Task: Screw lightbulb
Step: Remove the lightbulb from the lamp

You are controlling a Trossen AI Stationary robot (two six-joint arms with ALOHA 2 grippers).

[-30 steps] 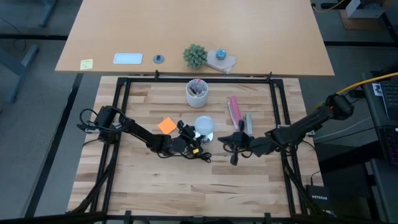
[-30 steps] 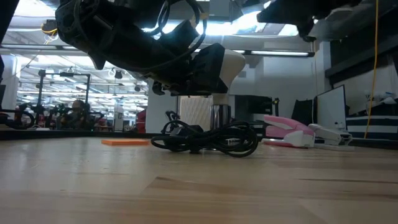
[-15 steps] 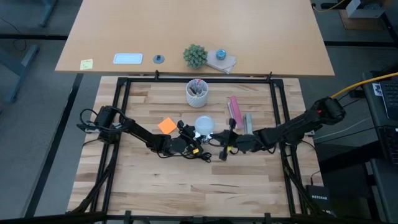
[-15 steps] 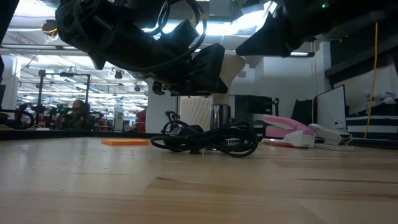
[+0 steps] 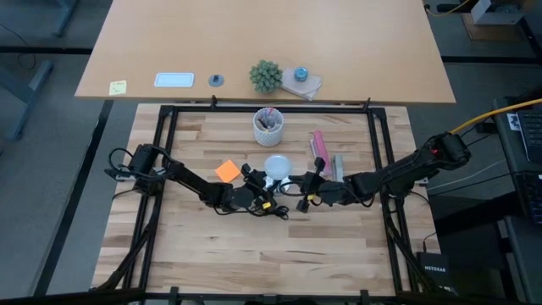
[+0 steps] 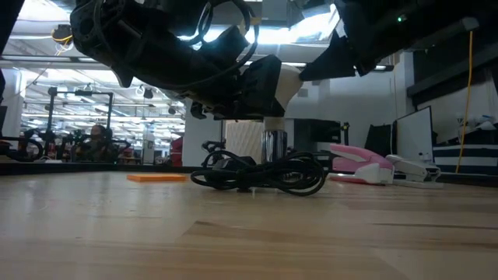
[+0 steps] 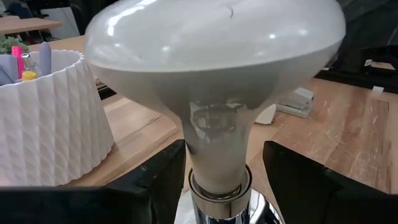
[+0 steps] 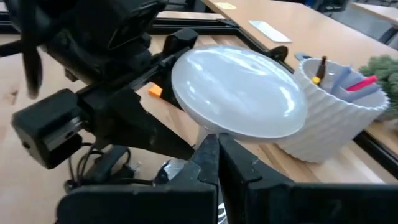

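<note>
The white lightbulb stands upright, its narrow base in the round silvery fitting on the table. The fitting's black cord lies coiled in front of it. My left gripper is open, with one finger on each side of the bulb's neck. My right gripper is shut. It is level at the bulb's right side, with its tips just under the bulb's wide rim. My left gripper comes level from the table's left with a finger close beside the bulb's neck and a gap at the other finger; I cannot tell whether it touches. My right gripper's shut tips stand just under the bulb's rim; I cannot tell whether they touch.
A white ribbed cup of pens stands behind the bulb. An orange note lies to its left. A pink stapler and a grey one lie to its right. A black frame borders the table.
My right gripper has gone toward the table's left, up to the bulb's right side. The bulb and my left gripper have stayed where they were.
</note>
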